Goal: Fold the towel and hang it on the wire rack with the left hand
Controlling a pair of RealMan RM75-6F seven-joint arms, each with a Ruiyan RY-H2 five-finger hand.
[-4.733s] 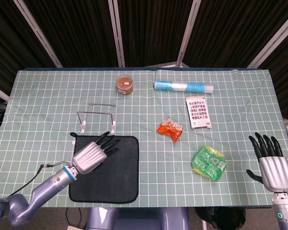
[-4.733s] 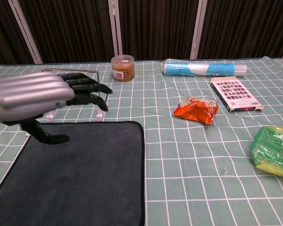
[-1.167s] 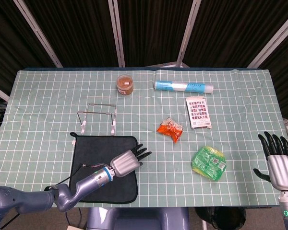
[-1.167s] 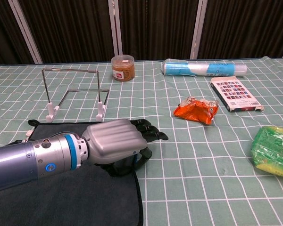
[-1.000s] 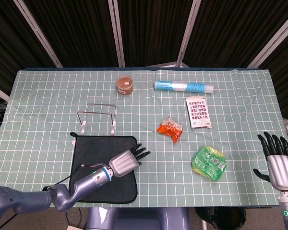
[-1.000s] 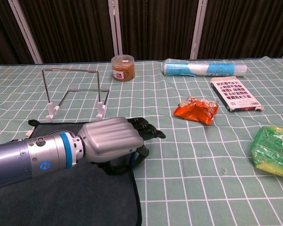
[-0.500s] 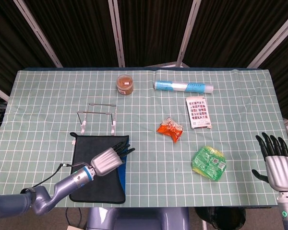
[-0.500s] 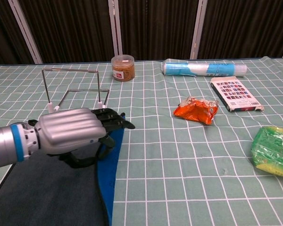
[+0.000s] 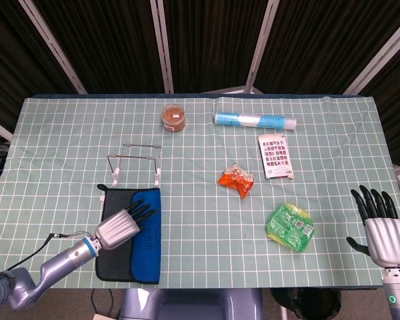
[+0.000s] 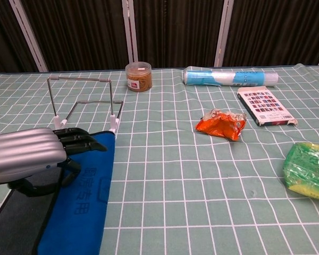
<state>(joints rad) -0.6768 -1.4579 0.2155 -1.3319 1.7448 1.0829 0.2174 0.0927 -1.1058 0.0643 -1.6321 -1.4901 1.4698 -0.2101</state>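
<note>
Towel, dark grey cloth with a blue underside [image 9: 139,233] [image 10: 80,202], lies folded at the table's near left edge, just before the wire rack [image 9: 136,162] [image 10: 85,103]. Left hand [image 9: 120,227] [image 10: 32,151] lies over it, fingers extended, pinching the folded-over flap. Far right, the right hand [image 9: 380,230] hovers with fingers spread, holding nothing.

Nothing is reading clearly. Dark embossed characters are showing on the towel's [image 10: 81,199] blue side, too faint to make out. Print on the jar [image 10: 138,76] label, tube [image 10: 231,77] and card [image 10: 265,105] is staying illegible.

One towel [image 9: 139,235], one wire rack [image 9: 136,162], one jar [image 9: 174,118], one tube [image 9: 256,121], one card [image 9: 276,156], two snack packets [image 9: 237,179]
</note>
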